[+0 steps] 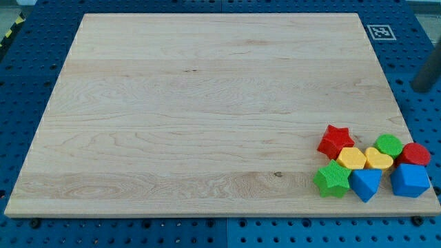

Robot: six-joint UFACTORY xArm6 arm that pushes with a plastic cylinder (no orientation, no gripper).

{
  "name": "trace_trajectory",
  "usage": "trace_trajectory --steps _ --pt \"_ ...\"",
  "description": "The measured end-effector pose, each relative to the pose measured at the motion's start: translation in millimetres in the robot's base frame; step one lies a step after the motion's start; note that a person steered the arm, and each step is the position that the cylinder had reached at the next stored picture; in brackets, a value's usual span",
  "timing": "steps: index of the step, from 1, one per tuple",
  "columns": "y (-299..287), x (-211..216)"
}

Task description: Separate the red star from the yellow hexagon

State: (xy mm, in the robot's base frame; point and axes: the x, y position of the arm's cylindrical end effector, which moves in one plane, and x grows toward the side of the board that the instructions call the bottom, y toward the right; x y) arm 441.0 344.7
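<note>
blue blocks (pixel 365 183) nearest, red star (pixel 335 140) touching yellow hexagon (pixel 352 158), tip at right edge

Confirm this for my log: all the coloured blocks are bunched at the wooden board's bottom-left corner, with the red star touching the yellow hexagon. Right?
Not quite. The camera view shows the cluster at the wooden board's bottom-right corner, not bottom-left. The red star block does touch the yellow hexagon block.

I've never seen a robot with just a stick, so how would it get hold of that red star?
It pushes rather than grips. The red star touches the yellow hexagon at its lower right; probably best, my tip presses there, sliding it toward the view's upper left.
</note>
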Motion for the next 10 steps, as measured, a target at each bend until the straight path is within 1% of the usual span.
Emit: trace_trajectory --steps 1,2,3,4,5,6,7,8,9,10 --pt "-0.1 72.7" --pt "0.3 91.3" --pt "-0.8 121.7" --pt "-15.8 135.0" --pt "-67.3 135.2" --pt "-129.9 124.1" --pt "-185.2 70.7" --pt "-204.9 39.7" --pt "-204.9 39.2" --pt "-207.9 25.9"
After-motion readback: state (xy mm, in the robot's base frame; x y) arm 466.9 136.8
